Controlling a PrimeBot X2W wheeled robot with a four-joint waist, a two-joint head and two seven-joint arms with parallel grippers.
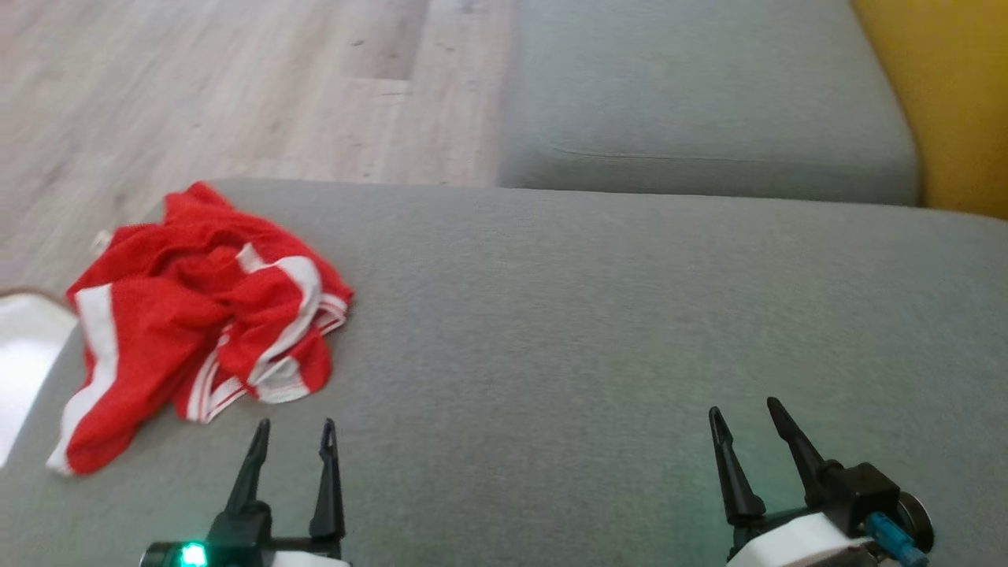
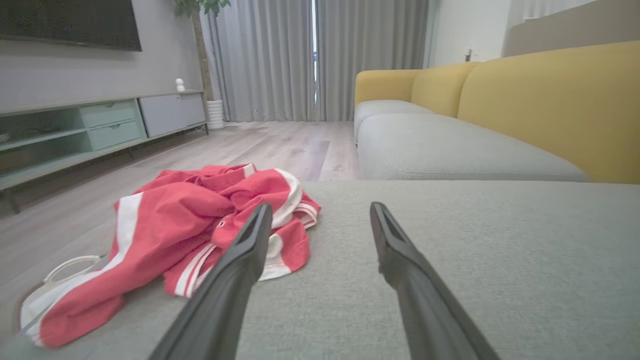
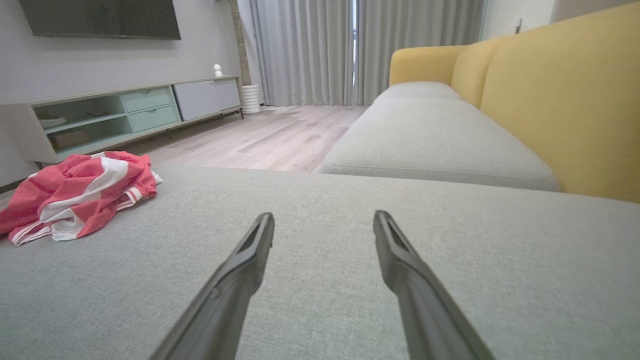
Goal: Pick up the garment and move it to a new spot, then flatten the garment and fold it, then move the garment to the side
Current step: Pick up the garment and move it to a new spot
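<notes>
The left gripper (image 1: 296, 429) sits low over the grey seat cushion (image 1: 591, 331), its 2 long dark fingers pointing forward and spread wide with nothing between them; the right gripper (image 1: 742, 409) is well apart to its right, its 2 fingers just as wide and empty, leaning a little leftward in the head view; both taper to narrow, matte black tips. The garment (image 1: 197, 315) lies in a crumpled heap at the left end of the cushion, just ahead and to the left of the left gripper, with a strip of bare cushion between them in the head view; it is red cloth with broad white bands and thin white stripes along the hems, bunched into soft folds, 1 end trailing toward the cushion's left edge. The cushion is a flat, rounded-edged pad of fine woven fabric; a second grey cushion (image 1: 701, 102) lies beyond it, backed by a smooth yellow backrest (image 1: 953, 94). Pale wood-plank floor (image 1: 197, 94) runs past the sofa to long grey curtains (image 2: 300, 55); a low cabinet (image 2: 100, 120) with green drawers stands along the wall under a dark screen (image 2: 70, 22). Something white (image 1: 24, 346) sits beside the cushion's left edge, possibly a basket, though too little shows to tell.
</notes>
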